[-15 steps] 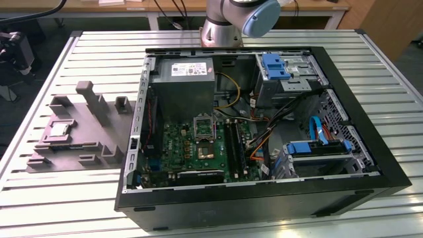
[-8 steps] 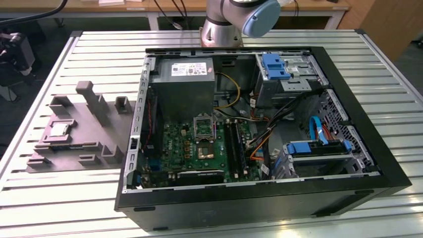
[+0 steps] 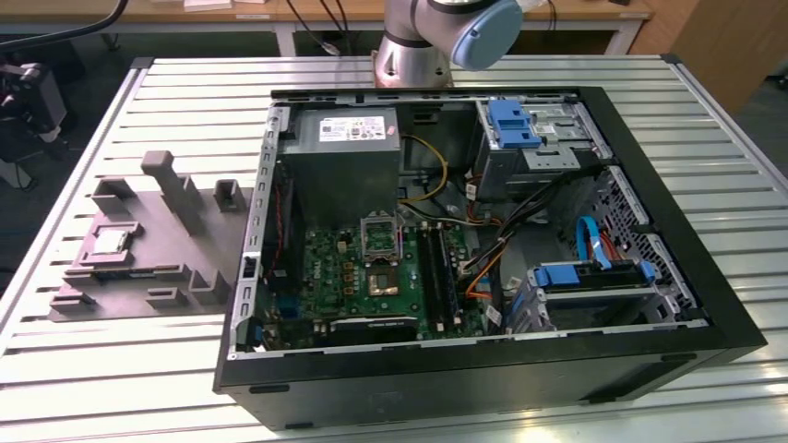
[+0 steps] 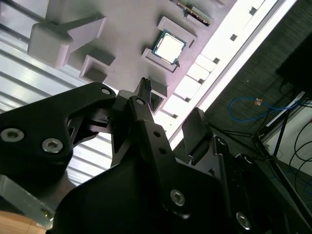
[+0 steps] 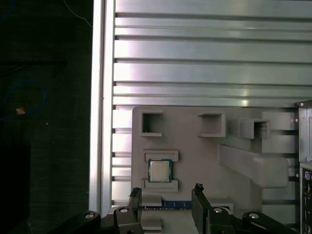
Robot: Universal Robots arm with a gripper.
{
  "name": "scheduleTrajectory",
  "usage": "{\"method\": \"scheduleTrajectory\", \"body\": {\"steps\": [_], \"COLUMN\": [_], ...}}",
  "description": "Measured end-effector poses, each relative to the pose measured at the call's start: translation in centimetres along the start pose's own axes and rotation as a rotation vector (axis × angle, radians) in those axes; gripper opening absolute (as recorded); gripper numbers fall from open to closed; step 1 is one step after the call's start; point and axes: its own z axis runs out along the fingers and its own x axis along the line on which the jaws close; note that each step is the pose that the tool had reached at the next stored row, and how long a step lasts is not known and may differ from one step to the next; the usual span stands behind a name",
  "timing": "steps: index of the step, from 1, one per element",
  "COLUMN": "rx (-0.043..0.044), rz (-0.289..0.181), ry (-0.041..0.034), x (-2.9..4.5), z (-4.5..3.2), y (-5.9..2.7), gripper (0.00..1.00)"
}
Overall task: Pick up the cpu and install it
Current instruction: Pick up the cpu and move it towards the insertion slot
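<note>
The cpu is a small silvery square chip lying flat in a recess of the grey moulded tray, at the exterior view's left. In the first wrist view the cpu sits in its pocket of the tray, and my gripper hangs well above it, open, with nothing between its black fingers. From the second wrist view, the cpu lies beyond the gripper, untouched. The silver-framed socket shows on the green motherboard inside the open case.
The open black computer case fills the middle of the slatted metal table, with a grey power supply box, blue drive brackets and loose cables. Tall tray posts rise near the cpu. The table edge borders dark floor.
</note>
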Motion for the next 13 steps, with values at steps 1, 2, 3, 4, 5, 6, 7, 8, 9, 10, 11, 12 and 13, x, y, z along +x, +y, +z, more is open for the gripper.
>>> {"method": "scheduleTrajectory", "body": {"steps": [1,2,3,4,5,6,7,8,9,10,11,12,13], "rx": [0.0,0.0,0.0,0.0,0.0,0.0,0.0001,0.0001,0.0,0.0,0.0,0.0,0.0], "rz": [0.0,0.0,0.0,0.0,0.0,0.0,0.0,0.0,0.0,0.0,0.0,0.0,0.0], "ry": [-0.0001,0.0,0.0,-0.0001,0.0,0.0001,0.0001,0.0001,0.0,-0.0001,0.0,0.0,0.0], "x": [0.0,0.0,0.0,0.0,0.01,0.01,0.01,0.01,0.01,0.02,0.02,0.02,0.02], "z": [0.03,0.06,0.1,0.13,0.16,0.19,0.22,0.22,0.4,0.79,0.8,0.81,0.83], "y": [0.0,0.0,-0.01,-0.01,-0.01,-0.01,-0.01,-0.01,-0.02,-0.04,-0.04,-0.04,-0.04], "gripper": [0.53,0.53,0.53,0.53,0.53,0.53,0.53,0.53,0.53,0.53,0.53,0.53,0.53]}}
